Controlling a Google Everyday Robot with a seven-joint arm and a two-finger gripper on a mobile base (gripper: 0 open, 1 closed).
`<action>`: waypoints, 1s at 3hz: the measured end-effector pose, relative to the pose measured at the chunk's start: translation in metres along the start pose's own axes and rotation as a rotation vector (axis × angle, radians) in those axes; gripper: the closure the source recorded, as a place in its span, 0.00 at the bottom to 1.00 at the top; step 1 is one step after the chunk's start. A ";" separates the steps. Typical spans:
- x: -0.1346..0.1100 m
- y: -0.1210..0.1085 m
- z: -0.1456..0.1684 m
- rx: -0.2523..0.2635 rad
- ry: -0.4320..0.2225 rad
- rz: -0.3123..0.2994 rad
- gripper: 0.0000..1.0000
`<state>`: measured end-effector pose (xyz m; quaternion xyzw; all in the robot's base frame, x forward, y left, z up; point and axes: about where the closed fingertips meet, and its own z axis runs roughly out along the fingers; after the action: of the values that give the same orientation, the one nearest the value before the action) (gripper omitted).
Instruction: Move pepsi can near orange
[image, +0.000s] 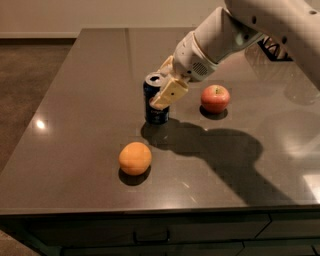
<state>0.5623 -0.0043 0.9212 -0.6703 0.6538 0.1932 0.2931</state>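
The pepsi can (154, 111) is dark blue with a silver top and stands upright near the middle of the dark table (70, 115). My gripper (167, 91) reaches in from the upper right and is opening around the can's upper part. A cream-coloured finger (170, 93) lies across the can's front. The can's base is at or just above the tabletop. The orange (135, 158) lies on the table in front of the can and slightly to its left, roughly a can's height away.
A red apple (215, 98) lies on the table to the right of the can, under my arm (220, 40). The arm's shadow falls across the table's right half. The table's front edge runs below the orange.
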 end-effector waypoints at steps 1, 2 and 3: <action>-0.001 0.016 0.006 -0.066 -0.028 -0.048 0.59; -0.006 0.029 0.006 -0.118 -0.052 -0.101 0.36; -0.002 0.037 0.013 -0.175 -0.060 -0.146 0.13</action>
<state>0.5271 0.0066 0.9080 -0.7330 0.5750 0.2476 0.2660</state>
